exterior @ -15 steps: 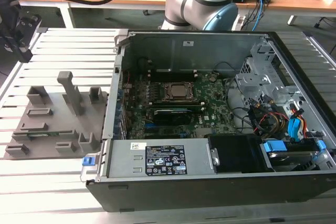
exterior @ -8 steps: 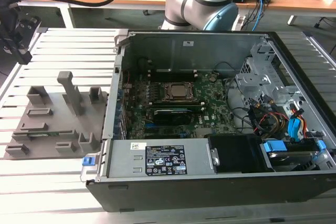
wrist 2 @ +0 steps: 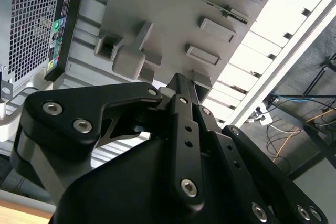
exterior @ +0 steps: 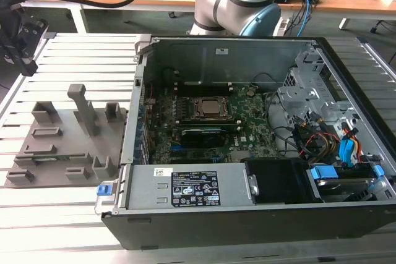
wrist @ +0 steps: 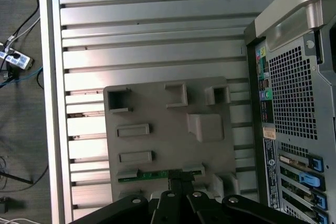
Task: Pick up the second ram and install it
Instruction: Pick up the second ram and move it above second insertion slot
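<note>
Tray (wrist: 168, 140): grey moulded holder plate with raised pockets and slots, flat on the slatted metal table (exterior: 80, 54).

Contents of tray: the second ram (wrist: 152, 174), a thin green stick, seated lengthwise in a slot holder near one edge of the tray, not touched by anything.

Gripper (wrist: 181, 181): black, two-fingered, held well clear above the tray. In both wrist views its fingers meet at the tips with nothing clamped between them.

Computer case (exterior: 247, 227): black and grey, side panel off, standing just beside the tray on the exterior view's right.

Contents of case:
- green motherboard (exterior: 253, 115) on the floor of the case
- CPU socket (exterior: 211, 108) on the motherboard
- long black module (exterior: 201, 135) just beside the socket
- grey labelled power-supply box (exterior: 192, 187) along the case's near wall
- metal drive cage (exterior: 309, 85) at the end of the case farthest from the tray, with bundled coloured cables (exterior: 322, 137) beside it
</note>
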Tool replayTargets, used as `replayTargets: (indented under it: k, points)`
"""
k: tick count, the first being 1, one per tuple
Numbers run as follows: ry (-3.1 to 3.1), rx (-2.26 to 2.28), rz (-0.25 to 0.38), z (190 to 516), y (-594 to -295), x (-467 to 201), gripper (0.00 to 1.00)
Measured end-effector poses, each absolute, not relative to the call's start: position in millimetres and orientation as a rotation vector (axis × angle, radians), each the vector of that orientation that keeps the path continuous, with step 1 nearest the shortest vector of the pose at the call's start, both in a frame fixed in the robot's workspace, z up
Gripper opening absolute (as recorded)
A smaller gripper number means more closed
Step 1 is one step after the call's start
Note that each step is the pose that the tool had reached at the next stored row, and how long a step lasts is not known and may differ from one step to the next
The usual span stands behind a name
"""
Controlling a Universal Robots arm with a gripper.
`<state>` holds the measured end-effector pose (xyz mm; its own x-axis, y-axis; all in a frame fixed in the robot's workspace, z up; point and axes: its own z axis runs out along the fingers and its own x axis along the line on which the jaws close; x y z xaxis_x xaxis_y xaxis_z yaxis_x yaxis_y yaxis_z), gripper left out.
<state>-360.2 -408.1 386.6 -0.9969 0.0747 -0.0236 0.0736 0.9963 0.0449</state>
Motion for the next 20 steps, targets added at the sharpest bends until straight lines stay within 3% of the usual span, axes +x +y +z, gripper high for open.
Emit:
replayTargets:
  k: [20]
  points:
    - [3.095, -0.418, 0.075, 386.6, -408.1, -360.2, 0.11]
